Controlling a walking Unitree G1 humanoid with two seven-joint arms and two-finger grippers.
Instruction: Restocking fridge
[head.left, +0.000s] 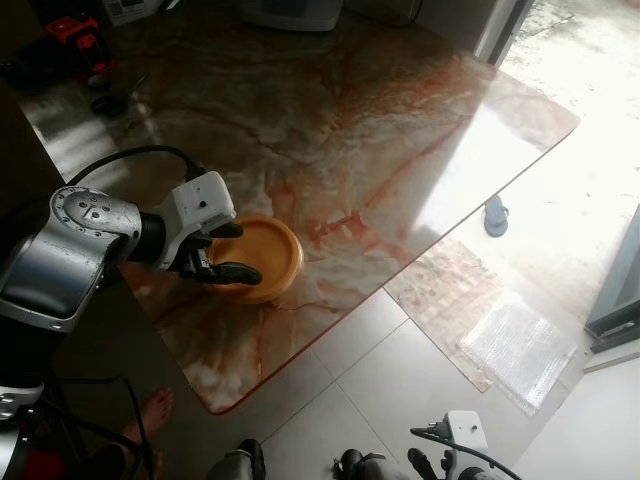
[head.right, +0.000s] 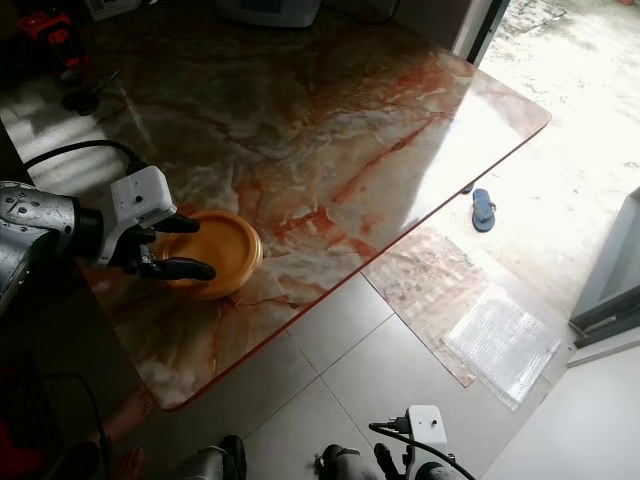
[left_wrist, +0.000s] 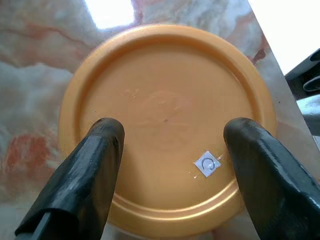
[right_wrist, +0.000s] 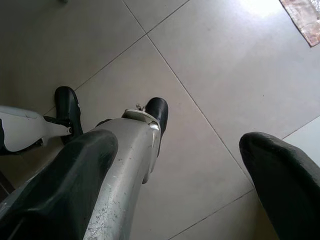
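An orange plastic container with its lid on stands upright near the front-left corner of the marble table (head.left: 380, 130). A small white sticker (left_wrist: 207, 163) marks its lid. My left gripper (head.left: 232, 251) hovers just over the container's near side, open, with one black finger on each side of its middle and nothing held. In the left wrist view the fingers (left_wrist: 85, 172) frame the container (left_wrist: 167, 100) from above. My right gripper (right_wrist: 172, 170) hangs low beside my leg, open, facing the tiled floor.
The table's front edge runs diagonally; beyond it is grey tiled floor (head.left: 400, 380). A blue sandal (head.left: 496, 214) and a bubble-wrap sheet (head.left: 520, 350) lie on the floor at right. A red object (head.left: 78, 40) and a white appliance (head.left: 290, 12) stand at the table's far side. A person's bare foot (head.left: 150, 412) shows at lower left.
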